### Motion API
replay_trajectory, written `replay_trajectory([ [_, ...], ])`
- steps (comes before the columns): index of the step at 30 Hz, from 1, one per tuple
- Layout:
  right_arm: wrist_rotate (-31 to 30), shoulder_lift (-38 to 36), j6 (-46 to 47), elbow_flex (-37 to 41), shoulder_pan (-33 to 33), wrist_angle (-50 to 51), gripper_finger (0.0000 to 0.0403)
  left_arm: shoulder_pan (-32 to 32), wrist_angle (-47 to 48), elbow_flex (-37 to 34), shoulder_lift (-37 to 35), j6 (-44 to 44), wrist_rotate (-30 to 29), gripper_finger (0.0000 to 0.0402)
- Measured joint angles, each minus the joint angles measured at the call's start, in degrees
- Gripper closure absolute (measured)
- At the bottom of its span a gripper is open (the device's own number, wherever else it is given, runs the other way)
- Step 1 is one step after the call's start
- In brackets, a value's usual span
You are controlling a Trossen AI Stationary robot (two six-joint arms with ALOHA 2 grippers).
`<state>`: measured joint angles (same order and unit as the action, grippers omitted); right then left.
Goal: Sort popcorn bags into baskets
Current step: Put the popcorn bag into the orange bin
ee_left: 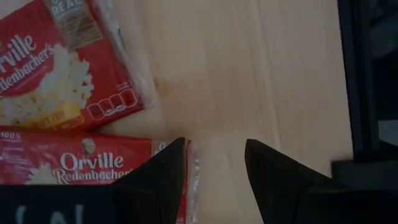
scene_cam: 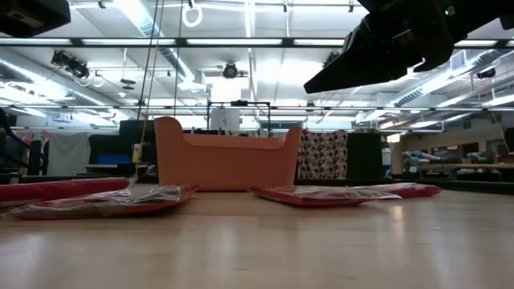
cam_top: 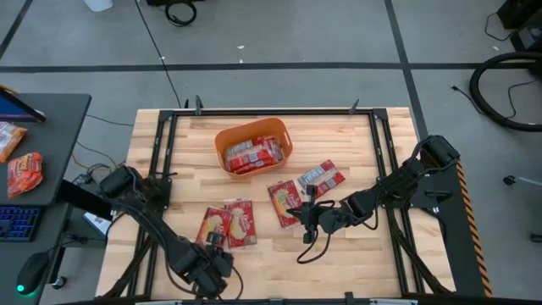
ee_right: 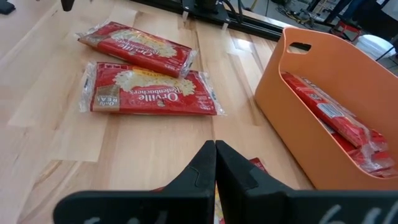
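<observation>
Hanging over the middle of the worktop, the right pincer [cam_top: 306, 213] sits directly above one popcorn bag [cam_top: 284, 203], its two fingers [ee_right: 214, 163] clenched together with nothing between them. The orange basket [cam_top: 253, 147], already carrying several red bags, stands toward the far edge and a little to the robot's left of that pincer, so a lift from here would travel away from the near edge. The bag below lies roughly lengthwise between the near and far edges, tilted slightly; a second bag [cam_top: 321, 176] lies just beside it toward the right edge. The left pincer [cam_top: 213, 268] waits at the near edge with its fingers [ee_left: 163, 180] spread apart and nothing held, just nearward of a pair of bags [cam_top: 229, 224] lying side by side. By my reading, each arm is nearer its own cluster, and the right one must release its fingers before dropping.
</observation>
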<state>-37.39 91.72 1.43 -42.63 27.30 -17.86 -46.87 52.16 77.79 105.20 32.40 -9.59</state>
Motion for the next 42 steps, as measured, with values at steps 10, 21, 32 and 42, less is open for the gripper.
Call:
replay_trajectory([
  [10,0.0,0.0,0.0,0.0,0.0,0.0,0.0392,0.0,1.0,1.1,0.7,-0.5,-0.2,0.0230],
  [21,0.0,0.0,0.0,0.0,0.0,0.0,0.0392,-1.6,1.4,-0.3,0.7,-8.1,-2.5,0.0230],
  [32,0.1,0.0,0.0,0.0,0.0,0.0,0.0392,-2.8,2.0,-0.6,0.7,-9.6,-5.0,0.0230],
  [42,1.2,0.0,0.4,0.0,-0.1,0.0,0.0392,-2.9,1.8,-0.6,0.7,-2.6,-8.8,0.0230],
])
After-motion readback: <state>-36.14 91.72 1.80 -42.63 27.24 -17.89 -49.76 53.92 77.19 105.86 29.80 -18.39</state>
